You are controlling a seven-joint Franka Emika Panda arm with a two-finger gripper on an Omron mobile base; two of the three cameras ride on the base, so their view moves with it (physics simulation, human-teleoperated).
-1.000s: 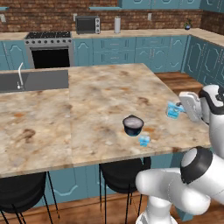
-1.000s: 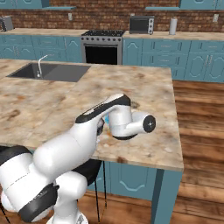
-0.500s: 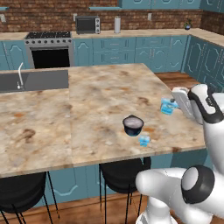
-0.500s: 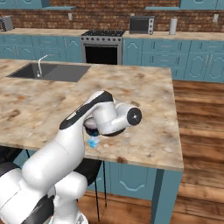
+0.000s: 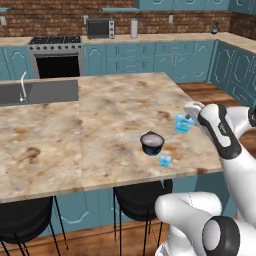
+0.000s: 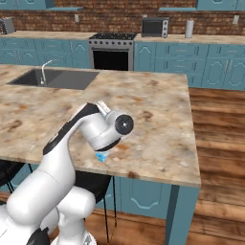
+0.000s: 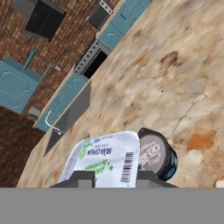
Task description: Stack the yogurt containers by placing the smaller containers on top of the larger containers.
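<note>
Yogurt cup (image 7: 105, 161) clamped between jaws, held above counter (image 5: 115, 115), near dark tub (image 7: 158, 154)

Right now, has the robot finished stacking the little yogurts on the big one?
Not yet. Nothing sits on the dark tub so far. The gripper is shut on one small blue cup, held above the counter to the tub's right. The other small cup stands on the counter just in front of the tub. Both cups must yet go on top.
</note>
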